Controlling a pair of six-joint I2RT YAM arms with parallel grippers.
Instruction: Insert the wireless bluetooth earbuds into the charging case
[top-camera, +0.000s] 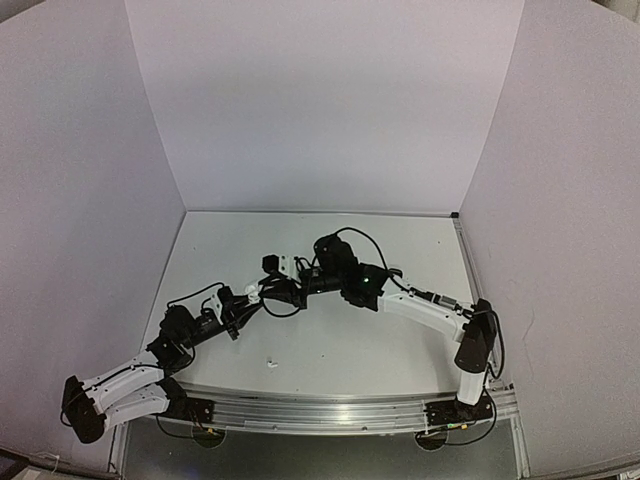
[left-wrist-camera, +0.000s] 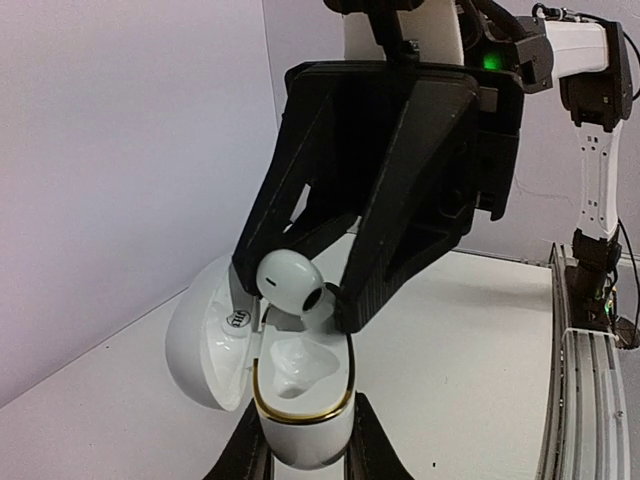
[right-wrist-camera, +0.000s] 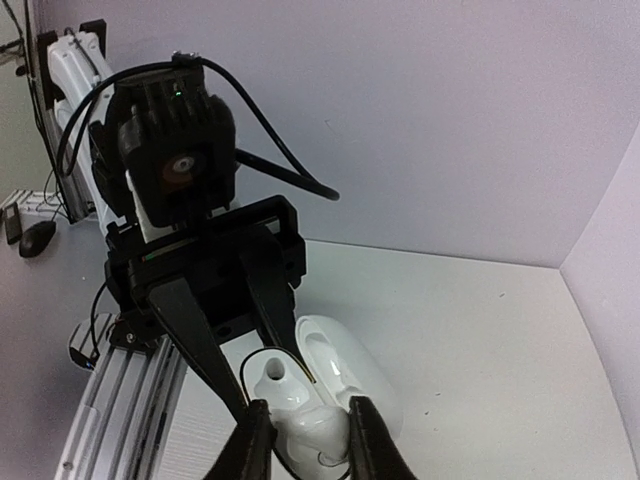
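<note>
Inside the charging case (left-wrist-camera: 300, 437) lid, a small mark (left-wrist-camera: 238, 319) is illegible.

Top view looks down from afar – close wrist views face each other, sharing the case (left-wrist-camera: 300, 435)

**Left arm** (top-camera: 190, 330): based at the near left corner, folded low, with the forearm reaching right toward mid-table.

**Right arm** (top-camera: 430, 312): based at the near right corner, elbow bent, with the forearm reaching left toward the same spot.

**Left gripper** (left-wrist-camera: 305, 455): jaws narrow, clamped on the lower body of the charging case (left-wrist-camera: 300, 425).

**Right gripper** (left-wrist-camera: 295, 290): faces the left gripper tip to tip. Its fingers sit on either side of a white earbud (left-wrist-camera: 285, 278), apparently pinching it, though contact at the far pad is hard to confirm.
</note>
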